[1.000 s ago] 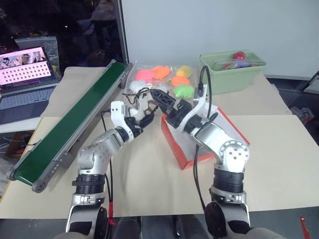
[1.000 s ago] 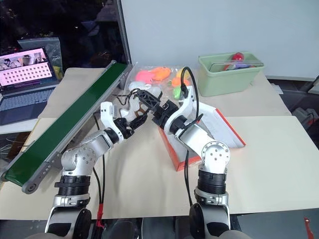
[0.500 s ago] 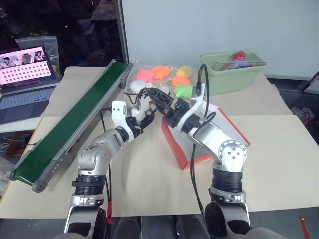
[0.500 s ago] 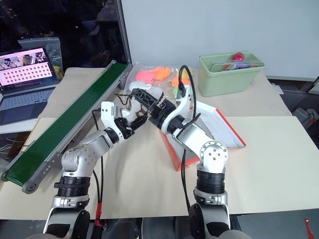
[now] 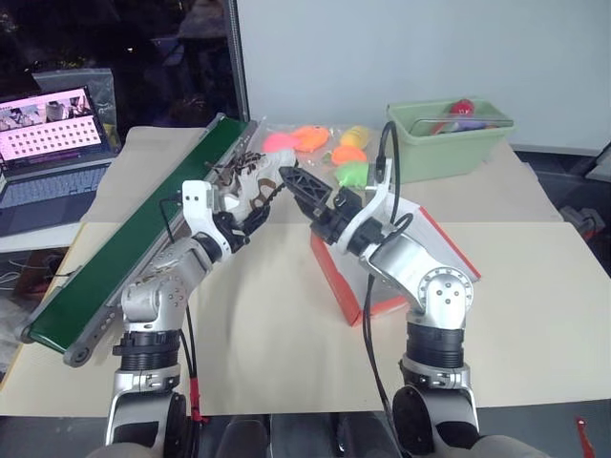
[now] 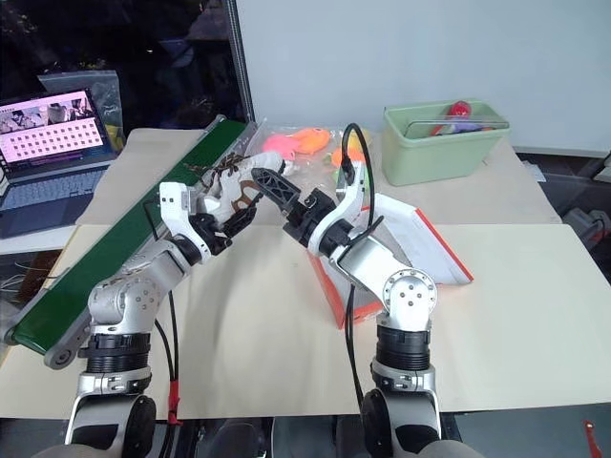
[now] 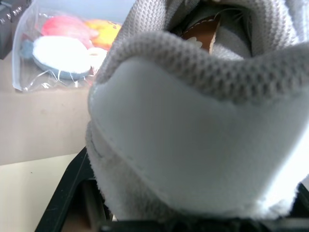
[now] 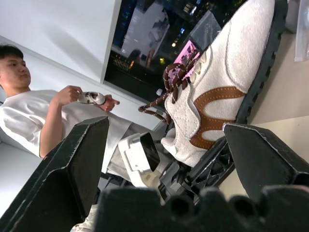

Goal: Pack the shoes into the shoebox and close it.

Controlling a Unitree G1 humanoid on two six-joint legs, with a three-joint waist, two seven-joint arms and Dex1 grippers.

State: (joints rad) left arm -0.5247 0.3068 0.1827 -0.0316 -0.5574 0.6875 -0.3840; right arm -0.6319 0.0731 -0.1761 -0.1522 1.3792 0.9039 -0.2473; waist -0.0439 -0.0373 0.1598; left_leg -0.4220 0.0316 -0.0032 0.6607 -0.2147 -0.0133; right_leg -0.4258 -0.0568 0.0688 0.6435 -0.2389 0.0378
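We see the left fingers (image 5: 250, 212) gripping a shoe (image 5: 250, 185) above the desk (image 5: 535, 286). Right fingers (image 5: 298, 184) spread open just right of it, left of the shoebox (image 5: 431, 239).

Even, bright indoor light, soft shadows; the shoe (image 7: 203, 130) looms blurred at the left wrist.

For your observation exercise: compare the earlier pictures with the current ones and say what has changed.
The left gripper, holding a shoe, has lifted and swung left, away from the right gripper, whose open jaws still face the shoe. The shoebox, green bin and toy bag stayed put.
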